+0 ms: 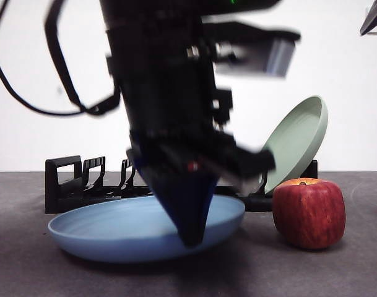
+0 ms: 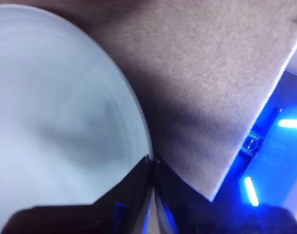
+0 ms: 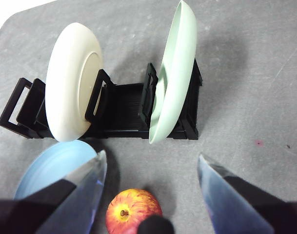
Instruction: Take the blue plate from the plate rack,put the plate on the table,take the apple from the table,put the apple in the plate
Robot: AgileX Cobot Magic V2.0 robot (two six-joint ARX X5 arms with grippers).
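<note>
Grey table (image 1: 361, 272), left claw (image 1: 191, 238) pinching blue plate (image 1: 114, 229)

Plain white wall (image 1: 337, 74) behind, evenly lit, with a wall socket at upper right. Dark grey matte tabletop (image 1: 361, 272) meets wall at level horizon line. Soft shadows on surface. Beyond tabletop edge in left wrist view, floor area (image 2: 280, 161) glows blue with bright light streaks (image 2: 290, 124).
</note>
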